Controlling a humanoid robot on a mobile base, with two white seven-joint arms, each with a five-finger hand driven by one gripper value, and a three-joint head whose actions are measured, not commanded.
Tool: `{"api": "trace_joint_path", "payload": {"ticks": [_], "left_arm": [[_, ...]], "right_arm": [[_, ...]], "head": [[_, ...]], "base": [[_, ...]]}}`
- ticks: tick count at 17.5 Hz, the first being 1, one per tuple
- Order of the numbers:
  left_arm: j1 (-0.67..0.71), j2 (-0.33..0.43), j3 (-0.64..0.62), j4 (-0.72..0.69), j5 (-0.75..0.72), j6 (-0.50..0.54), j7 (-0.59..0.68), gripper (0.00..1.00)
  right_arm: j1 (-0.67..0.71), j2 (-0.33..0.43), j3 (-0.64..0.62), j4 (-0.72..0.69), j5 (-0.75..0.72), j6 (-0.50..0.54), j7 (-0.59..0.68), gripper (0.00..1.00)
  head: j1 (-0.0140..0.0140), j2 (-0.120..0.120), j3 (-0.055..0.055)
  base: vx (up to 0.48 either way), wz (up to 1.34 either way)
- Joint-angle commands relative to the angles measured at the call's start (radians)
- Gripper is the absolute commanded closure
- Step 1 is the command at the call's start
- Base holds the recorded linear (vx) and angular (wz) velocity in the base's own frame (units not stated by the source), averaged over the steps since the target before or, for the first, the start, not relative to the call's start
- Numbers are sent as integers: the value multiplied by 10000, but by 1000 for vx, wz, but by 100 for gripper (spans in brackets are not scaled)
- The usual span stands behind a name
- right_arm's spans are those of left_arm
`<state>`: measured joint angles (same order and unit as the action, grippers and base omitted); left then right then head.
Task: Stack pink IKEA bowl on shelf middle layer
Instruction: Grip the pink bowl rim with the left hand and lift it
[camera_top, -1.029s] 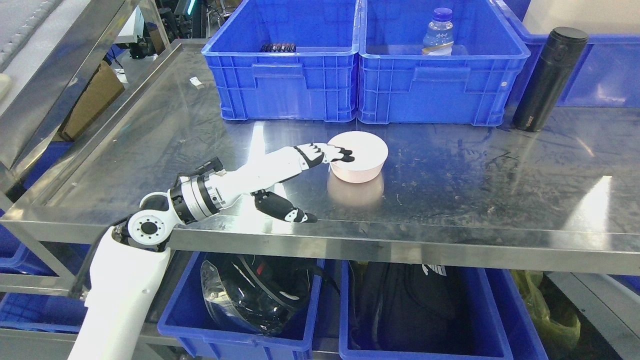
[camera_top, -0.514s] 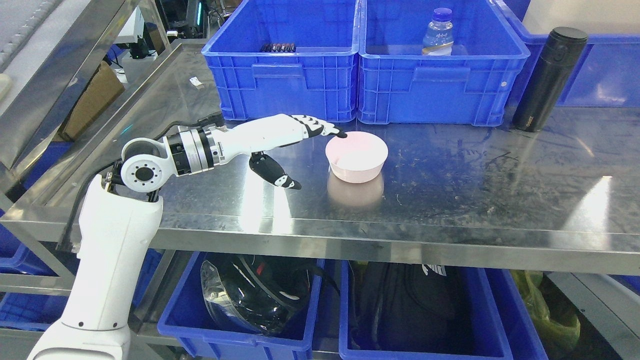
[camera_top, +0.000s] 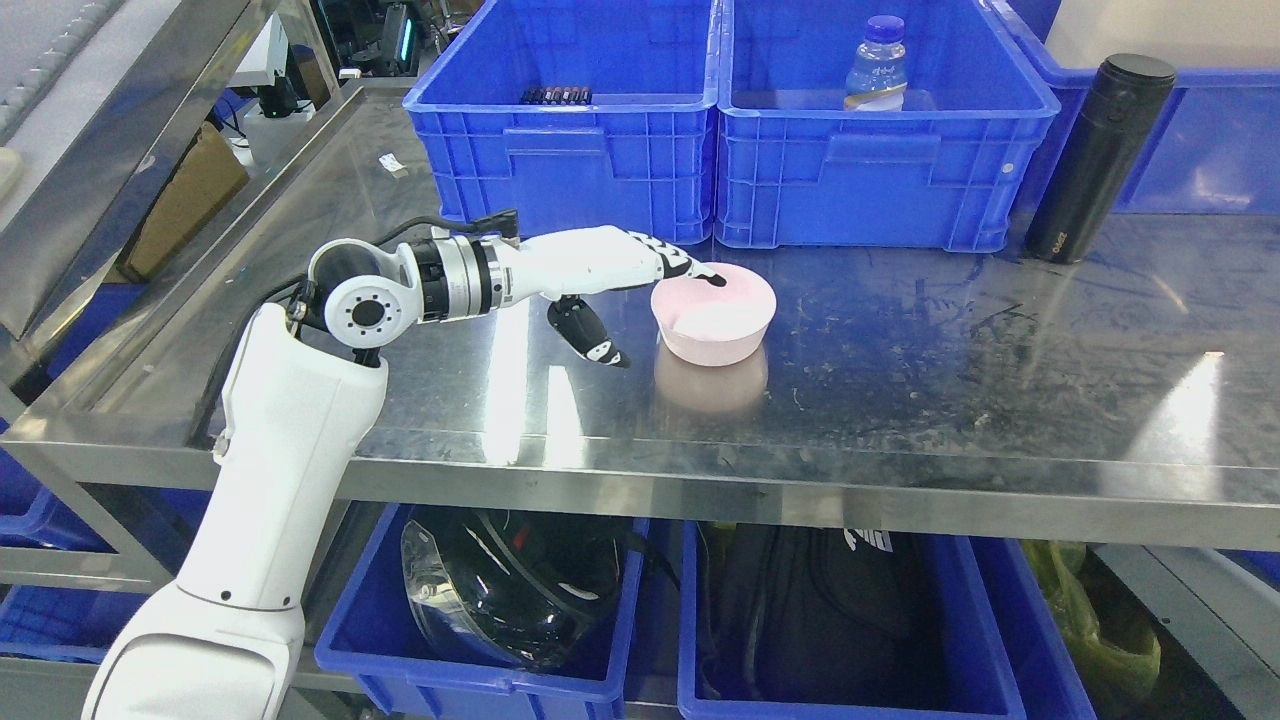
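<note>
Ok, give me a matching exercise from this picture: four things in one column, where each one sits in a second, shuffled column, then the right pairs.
Things
1. pale pink round bowl
2. clear plastic water bottle with blue cap
3. tall black cylindrical flask
4. glossy black helmet

Places
A. in a blue crate under the steel shelf
B. standing on the steel shelf at the far right
C. inside the right-hand blue crate at the back
D. on the steel shelf, at the left hand fingertips

Pairs: 1-D, 2-C, 3-B, 4-A
</note>
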<state>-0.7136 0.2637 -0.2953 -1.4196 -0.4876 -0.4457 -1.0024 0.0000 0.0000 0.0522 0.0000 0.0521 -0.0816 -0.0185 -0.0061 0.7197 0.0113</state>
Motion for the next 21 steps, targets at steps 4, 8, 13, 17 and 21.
{"api": "trace_joint_path", "payload": {"ticks": [4, 8, 13, 17, 21], "left_arm": [[-794, -1072, -1572, 1831, -1487, -236, 23, 14], [-1270, -1226, -1572, 2337, -1797, -268, 22, 17], [-1332, -1349, -1602, 2691, -1981, -314, -69, 25], [-1286, -1349, -1603, 2829, -2011, -436, -269, 32], [-1271, -1425, -1373, 3043, -2011, -895, -621, 55]], "right_arm": [[46, -175, 0, -175, 0, 3, 1, 0], [31, -175, 0, -175, 0, 3, 1, 0], [46, -175, 0, -175, 0, 3, 1, 0], [31, -175, 0, -175, 0, 3, 1, 0], [46, -175, 0, -175, 0, 3, 1, 0]], "head": [[0, 0, 0], [0, 0, 0], [0, 0, 0], [0, 0, 0], [0, 0, 0]], "base": [[0, 0], [0, 0], [0, 0], [0, 0], [0, 0]]}}
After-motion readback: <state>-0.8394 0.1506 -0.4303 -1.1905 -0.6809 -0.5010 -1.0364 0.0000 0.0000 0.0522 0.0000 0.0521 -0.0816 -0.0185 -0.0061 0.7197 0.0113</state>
